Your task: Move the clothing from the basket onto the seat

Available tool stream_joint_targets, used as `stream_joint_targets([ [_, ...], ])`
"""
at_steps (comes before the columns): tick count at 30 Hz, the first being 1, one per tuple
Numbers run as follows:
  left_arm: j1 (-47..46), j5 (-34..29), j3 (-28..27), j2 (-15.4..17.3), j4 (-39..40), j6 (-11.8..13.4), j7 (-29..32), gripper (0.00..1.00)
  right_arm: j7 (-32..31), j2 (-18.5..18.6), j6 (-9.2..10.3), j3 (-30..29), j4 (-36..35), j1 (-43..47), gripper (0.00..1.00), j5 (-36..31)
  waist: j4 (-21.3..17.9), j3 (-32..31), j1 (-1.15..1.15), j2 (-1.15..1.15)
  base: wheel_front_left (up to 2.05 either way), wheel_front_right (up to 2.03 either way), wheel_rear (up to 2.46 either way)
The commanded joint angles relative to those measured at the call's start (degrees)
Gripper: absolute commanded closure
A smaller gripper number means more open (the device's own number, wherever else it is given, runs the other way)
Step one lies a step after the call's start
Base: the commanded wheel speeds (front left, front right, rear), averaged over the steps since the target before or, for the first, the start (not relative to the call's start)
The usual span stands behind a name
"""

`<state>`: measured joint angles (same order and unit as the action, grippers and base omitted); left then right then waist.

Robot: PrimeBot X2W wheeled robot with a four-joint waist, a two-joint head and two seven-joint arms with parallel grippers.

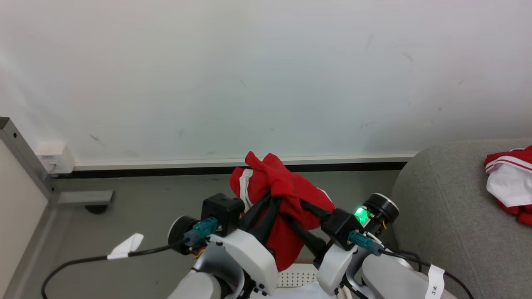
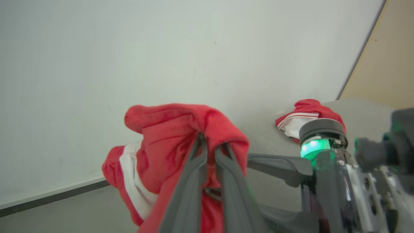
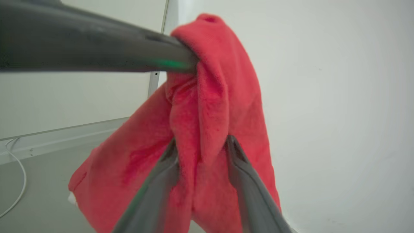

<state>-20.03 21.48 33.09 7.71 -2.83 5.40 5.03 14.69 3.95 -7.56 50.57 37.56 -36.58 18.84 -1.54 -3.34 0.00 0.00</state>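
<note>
red garment draped over the fingertips, left fingers clamped tight on its folds, right fingers still closing on them

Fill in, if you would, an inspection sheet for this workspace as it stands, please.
Surface: grey floor, grey sofa at the right.
Job's things: red garment held above the white basket; second garment lies on the sofa.
Clutter: nothing seen.
Hands: left hand shut on the red garment, right hand still closing on it.
Cables: black cable with white tag beside the left arm; white cable on the floor.
Surroundings: white wall, small white box at its foot.
</note>
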Motion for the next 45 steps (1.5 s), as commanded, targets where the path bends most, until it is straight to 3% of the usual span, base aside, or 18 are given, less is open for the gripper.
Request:
stream_joint_targets([
  [1, -0.62, 0.13, -0.07, -0.08, 0.15, 0.04, -0.05, 1.00, 0.26, -0.29, 0.15, 0.00, 0.94, -0.84, 1.00, 0.73, 0.09, 0.04, 0.00, 0.00, 0.00, 0.00, 0.00],
  [6, -0.67, 0.30, -0.20, 0.28, -0.12, 0.33, -0.35, 1.00, 0.45, -1.00, 0.15, -0.39, 1.63, -1.63, 1.00, 1.55, 0.00, 0.03, 0.00, 0.00, 0.00, 0.00, 0.00],
  [7, -0.68, 0.18, -0.26, 0.37, -0.14, 0.51, -0.52, 0.91, 0.46, -1.03, 0.15, -0.67, 1.31, -1.57, 1.00, 1.69, -0.03, 0.03, 0.00, 0.00, 0.00, 0.00, 0.00],
  [8, -0.64, 0.07, -0.30, 0.43, -0.14, 0.52, -0.74, 0.63, 0.47, -1.04, 0.15, -1.20, 0.94, -1.39, 1.00, 1.73, -0.07, 0.04, 0.00, 0.00, 0.00, 0.00, 0.00],
  [9, -0.59, 0.01, -0.30, 0.48, -0.09, 0.71, -0.78, 0.14, 0.47, -1.05, 0.15, -1.57, 0.66, -1.16, 1.00, 1.67, -0.12, 0.08, 0.00, 0.00, 0.00, 0.00, 0.00],
  [10, -0.54, -0.04, -0.33, 0.54, -0.05, 0.80, -0.91, 0.00, 0.48, -1.09, 0.15, -1.89, 0.42, -0.96, 1.00, 1.50, -0.17, 0.13, 0.00, 0.00, 0.00, 0.00, 0.00],
  [35, 0.73, 0.81, -0.29, 2.26, 0.29, 1.88, -0.99, 0.00, 0.50, 0.05, 0.15, -9.11, -2.01, 0.93, 1.00, -0.66, -2.80, 0.66, 0.00, 0.00, 0.00, 0.00, 0.00],
  [39, 0.99, 0.82, -0.48, 2.94, 0.53, 2.04, -1.23, 0.00, 0.50, 0.59, 0.15, -9.90, -2.94, 0.95, 1.00, -0.85, -5.48, 1.07, 0.00, 0.00, 0.00, 0.00, 0.00],
  [45, 2.56, 1.25, -0.95, 3.82, 0.88, 2.58, -1.73, 0.00, 0.43, 1.49, 0.15, -11.58, -4.43, 1.85, 1.00, -1.09, -13.34, 1.44, 0.00, 0.00, 0.00, 0.00, 0.00],
])
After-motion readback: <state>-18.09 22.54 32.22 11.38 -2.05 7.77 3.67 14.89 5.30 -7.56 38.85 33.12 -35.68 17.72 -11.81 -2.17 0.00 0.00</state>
